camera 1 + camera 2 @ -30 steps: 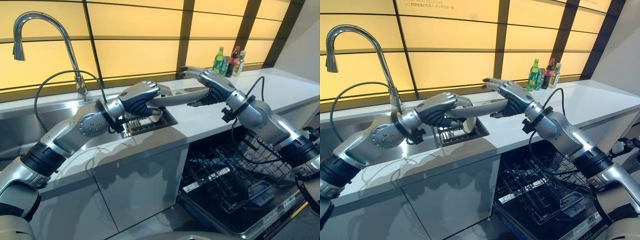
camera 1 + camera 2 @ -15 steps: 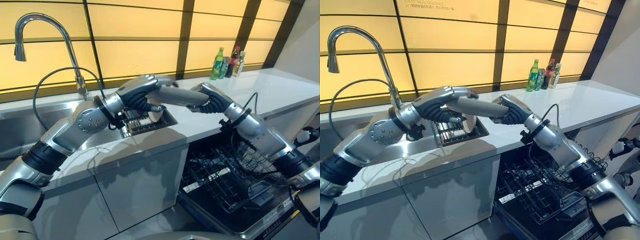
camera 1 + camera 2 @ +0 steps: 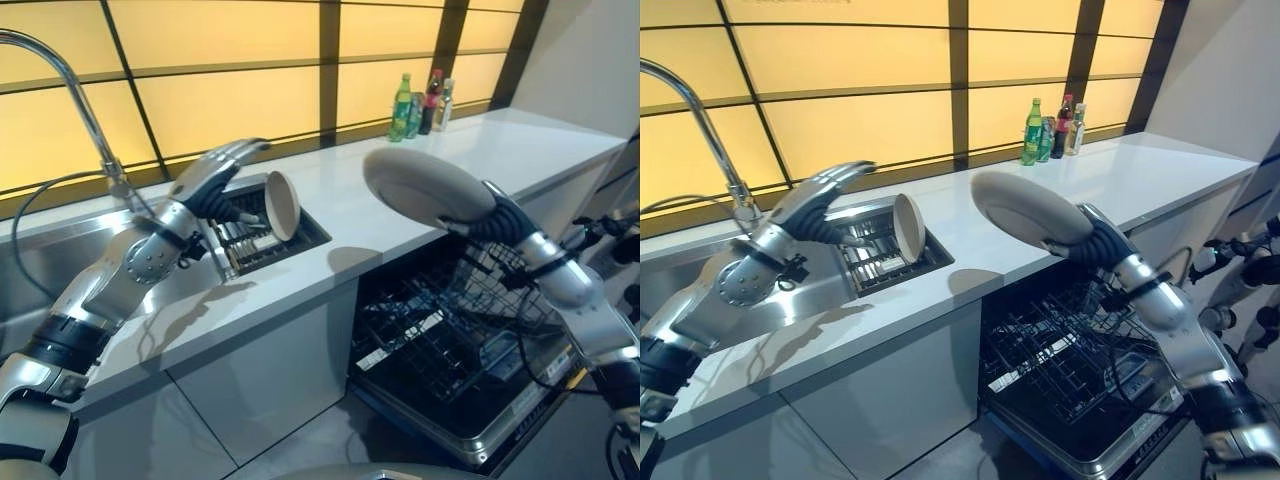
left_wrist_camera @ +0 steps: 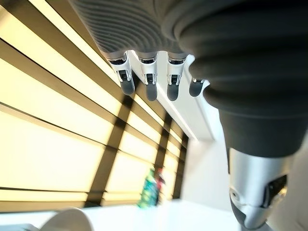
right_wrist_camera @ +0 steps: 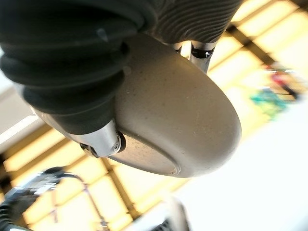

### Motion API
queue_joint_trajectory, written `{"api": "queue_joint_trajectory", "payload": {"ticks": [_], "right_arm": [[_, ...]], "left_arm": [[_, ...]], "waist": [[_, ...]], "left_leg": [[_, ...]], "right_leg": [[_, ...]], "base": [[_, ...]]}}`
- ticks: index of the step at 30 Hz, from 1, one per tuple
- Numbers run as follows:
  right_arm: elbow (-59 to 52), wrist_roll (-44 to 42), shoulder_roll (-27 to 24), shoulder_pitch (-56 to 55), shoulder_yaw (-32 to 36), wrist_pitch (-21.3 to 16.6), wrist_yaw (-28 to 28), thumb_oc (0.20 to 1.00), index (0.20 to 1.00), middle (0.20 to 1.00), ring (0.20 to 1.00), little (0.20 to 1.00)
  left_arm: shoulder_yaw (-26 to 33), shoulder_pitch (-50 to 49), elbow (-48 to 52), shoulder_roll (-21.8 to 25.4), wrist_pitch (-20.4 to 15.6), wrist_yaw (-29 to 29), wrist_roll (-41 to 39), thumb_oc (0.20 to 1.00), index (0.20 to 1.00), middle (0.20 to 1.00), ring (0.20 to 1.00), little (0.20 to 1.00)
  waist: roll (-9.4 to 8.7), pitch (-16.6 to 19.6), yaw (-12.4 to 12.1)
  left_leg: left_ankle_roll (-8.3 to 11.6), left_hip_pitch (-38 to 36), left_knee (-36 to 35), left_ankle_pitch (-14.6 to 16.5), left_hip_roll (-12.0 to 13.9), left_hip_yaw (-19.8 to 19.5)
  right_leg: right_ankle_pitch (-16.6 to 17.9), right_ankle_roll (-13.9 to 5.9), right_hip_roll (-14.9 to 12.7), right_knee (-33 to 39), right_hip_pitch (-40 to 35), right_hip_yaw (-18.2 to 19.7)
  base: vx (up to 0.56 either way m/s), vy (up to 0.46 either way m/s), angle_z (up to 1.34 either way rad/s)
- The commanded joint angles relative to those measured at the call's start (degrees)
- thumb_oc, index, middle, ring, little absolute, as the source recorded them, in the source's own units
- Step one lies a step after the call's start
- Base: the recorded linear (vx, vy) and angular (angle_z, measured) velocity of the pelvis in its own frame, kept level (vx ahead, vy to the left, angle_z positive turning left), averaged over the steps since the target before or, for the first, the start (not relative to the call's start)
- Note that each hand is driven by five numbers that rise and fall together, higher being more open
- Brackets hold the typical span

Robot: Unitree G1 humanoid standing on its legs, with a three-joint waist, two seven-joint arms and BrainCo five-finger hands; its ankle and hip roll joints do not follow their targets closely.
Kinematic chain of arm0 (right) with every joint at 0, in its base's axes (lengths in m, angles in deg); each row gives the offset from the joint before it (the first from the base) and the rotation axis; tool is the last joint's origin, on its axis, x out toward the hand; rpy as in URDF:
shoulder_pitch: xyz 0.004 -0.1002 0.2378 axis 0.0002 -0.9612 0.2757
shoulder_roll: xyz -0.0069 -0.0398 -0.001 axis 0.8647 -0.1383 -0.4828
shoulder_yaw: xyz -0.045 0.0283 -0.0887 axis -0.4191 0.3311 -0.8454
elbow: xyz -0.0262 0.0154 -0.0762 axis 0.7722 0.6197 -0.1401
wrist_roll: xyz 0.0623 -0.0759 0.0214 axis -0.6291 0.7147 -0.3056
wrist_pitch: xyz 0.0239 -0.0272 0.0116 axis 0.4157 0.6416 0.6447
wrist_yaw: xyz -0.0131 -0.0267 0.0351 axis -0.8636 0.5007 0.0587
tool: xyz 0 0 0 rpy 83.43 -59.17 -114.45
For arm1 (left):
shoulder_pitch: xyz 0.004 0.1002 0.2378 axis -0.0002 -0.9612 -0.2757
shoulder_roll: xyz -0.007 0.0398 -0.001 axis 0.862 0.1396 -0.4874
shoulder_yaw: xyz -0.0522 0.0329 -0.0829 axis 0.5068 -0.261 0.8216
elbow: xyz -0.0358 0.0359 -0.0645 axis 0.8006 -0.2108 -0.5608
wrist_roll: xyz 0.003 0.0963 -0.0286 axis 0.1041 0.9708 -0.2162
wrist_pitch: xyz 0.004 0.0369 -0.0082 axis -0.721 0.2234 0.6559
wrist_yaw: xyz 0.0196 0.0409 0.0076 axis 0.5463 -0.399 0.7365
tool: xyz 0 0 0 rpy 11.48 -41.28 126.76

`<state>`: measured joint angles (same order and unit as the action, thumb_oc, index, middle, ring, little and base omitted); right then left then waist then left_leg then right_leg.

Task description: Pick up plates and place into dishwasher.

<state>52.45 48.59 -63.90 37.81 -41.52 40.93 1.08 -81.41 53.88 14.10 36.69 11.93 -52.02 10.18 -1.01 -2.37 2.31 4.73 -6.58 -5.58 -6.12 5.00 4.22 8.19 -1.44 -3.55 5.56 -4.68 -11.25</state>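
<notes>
- Left eye view: your right robot hand (image 3: 492, 215) carried a beige plate (image 3: 425, 188) above the bench (image 3: 520, 150) edge, over the open dishwasher (image 3: 455, 375). The plate hid most of its fingers here. Your left robot hand (image 3: 215, 172) hung over the sink's dish rack (image 3: 262, 238) with fingers straight and spread, holding nothing. A second beige plate (image 3: 282, 205) stood on edge in that rack.
- Right eye view: the carried plate lay tilted, well above the dishwasher's wire rack (image 3: 1065, 350). A drop from there could have chipped it; lowering it flat would have jammed it on the tines.
- Left wrist view: the fingers (image 4: 148, 90) pointed straight out, clear of everything, green bottles (image 4: 150, 190) far behind.
- Right wrist view: the plate's near rim sat between thumb and fingers, the fingers over its upper face and the thumb under it. The hold looked shallow, so a quick wrist turn might have let it slip.
</notes>
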Motion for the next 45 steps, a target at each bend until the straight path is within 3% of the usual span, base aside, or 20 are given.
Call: {"api": "queue_joint_trajectory", "payload": {"ticks": [1, 8, 15, 24, 28, 39, 45], "right_arm": [[-1.8, -6.32, -2.81, 0.18, 3.02, -0.14, 5.04, 0.2, 0.2, 0.2, 0.2, 0.2], [3.97, -8.04, -3.37, -3.01, 3.0, 5.8, 11.18, 0.2, 0.2, 0.2, 0.2, 0.2], [10.43, -4.44, -3.1, -1.18, -2.8, 9.7, 10.1, 0.2, 0.2, 0.2, 0.2, 0.2], [26.13, -2.25, 2.78, 12.48, -17.89, 18.15, 5.44, 0.2, 0.2, 0.2, 0.2, 0.2], [35.49, -3.0, 6.4, 18.5, -22.19, 19.22, 4.78, 0.2, 0.2, 0.2, 0.2, 0.2], [59.94, -0.96, 13.96, 28.54, -26.17, 23.55, 8.16, 0.2, 0.2, 0.2, 0.2, 0.2], [64.01, 0.12, 14.69, 29.91, -26.31, 26.72, 9.06, 0.2, 0.2, 0.2, 0.2, 0.2]], "left_arm": [[5.66, 0.64, -3.94, 2.76, 1.15, 7.76, 2.49, 1.0, 1.0, 1.0, 1.0, 1.0], [8.24, 0.02, -9.84, 4.08, 2.93, 12.42, -0.29, 1.0, 1.0, 1.0, 1.0, 1.0], [5.6, 1.8, -9.96, 4.38, 5.43, 13.3, -0.29, 1.0, 1.0, 1.0, 1.0, 1.0], [-1.9, 9.79, -9.78, 3.07, 7.35, 12.37, -1.19, 1.0, 1.0, 1.0, 1.0, 1.0], [-4.62, 13.72, -9.12, 2.24, 7.44, 11.49, -1.76, 1.0, 1.0, 1.0, 1.0, 1.0], [-9.38, 21.39, -5.9, 0.77, 9.04, 8.61, -3.32, 1.0, 1.0, 1.0, 1.0, 1.0], [-10.44, 23.6, -3.41, 1.19, 10.61, 7.48, -3.89, 1.0, 1.0, 1.0, 1.0, 1.0]], "waist": [[0.66, -2.6, 0.84], [0.52, -3.74, 2.12], [0.5, -4.82, 1.65], [1.29, -6.1, -1.38], [1.8, -6.62, -3.07], [3.39, -7.79, -6.71], [4.4, -9.01, -7.42]], "left_leg": [[-1.61, -3.25, 0.58, 10.19, -1.81, 3.41], [-1.0, -3.02, 0.58, 9.77, -1.49, 4.12], [-0.66, -2.54, 0.58, 9.42, -1.54, 3.67], [-0.15, -1.39, 0.58, 8.88, -1.63, 2.04], [-0.06, -0.72, 0.58, 8.63, -1.76, 0.98], [0.09, 0.97, 0.58, 8.01, -2.14, -1.91], [0.15, 1.87, 0.58, 7.6, -2.58, -3.0]], "right_leg": [[-9.0, -6.32, -2.54, -0.56, -4.43, 2.13], [-8.8, -6.43, -2.33, -0.56, -3.94, 2.57], [-8.67, -6.4, -2.34, -0.56, -3.64, 2.2], [-8.69, -6.03, -2.71, -0.56, -3.28, 0.51], [-8.75, -5.67, -2.89, -0.56, -3.13, -0.24], [-8.98, -4.89, -3.42, -0.56, -2.65, -1.8], [-8.94, -4.52, -3.68, -0.56, -2.18, -2.01]], "base": [[-0.01, -0.014, -0.14], [-0.01, -0.019, -0.12], [-0.01, -0.011, 0.0], [0.0, 0.0, 0.0], [-0.01, -0.001, 0.07], [-0.01, -0.003, 0.13], [-0.02, 0.012, 0.09]]}}
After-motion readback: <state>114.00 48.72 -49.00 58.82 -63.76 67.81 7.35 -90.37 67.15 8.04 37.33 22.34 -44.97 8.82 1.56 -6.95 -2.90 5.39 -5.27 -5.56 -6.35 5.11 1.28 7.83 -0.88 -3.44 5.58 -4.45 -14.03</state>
